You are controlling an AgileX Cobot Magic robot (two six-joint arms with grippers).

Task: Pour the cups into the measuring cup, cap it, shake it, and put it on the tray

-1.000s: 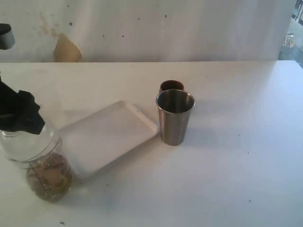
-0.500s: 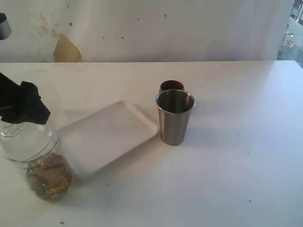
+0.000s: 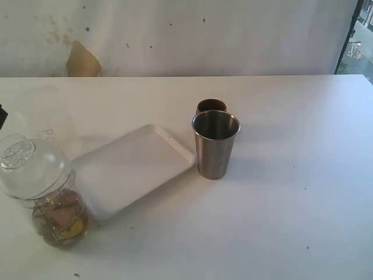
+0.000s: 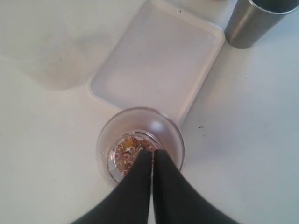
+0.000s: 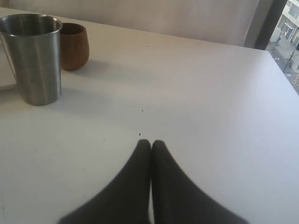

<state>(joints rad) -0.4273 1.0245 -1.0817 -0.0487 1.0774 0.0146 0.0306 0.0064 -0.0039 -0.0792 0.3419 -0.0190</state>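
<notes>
Nearest the camera, at the table's [image 3: 280, 204] front left, the measuring cup [image 3: 53, 201] stands upright on the bare tabletop, just beside the near corner of the tray [image 3: 131, 166] and not on it. It holds a low layer of brown and yellow bits under a clear domed lid [image 3: 29, 166]. The lid's crown has details too small to identify, and the scale on its side cannot be made out. In the left wrist view the left gripper [image 4: 153, 154] hangs over that lid, fingers pressed together on nothing. The right gripper [image 5: 151, 143] is likewise closed and empty, over bare table. Past the tray stands the steel tumbler [image 3: 215, 146], with the wooden cup [image 3: 211, 105] right behind it. Back left, a frosted cup [image 3: 49, 119] shows faint lettering, unreadable. The far wall carries a tan stain [image 3: 81, 61].
</notes>
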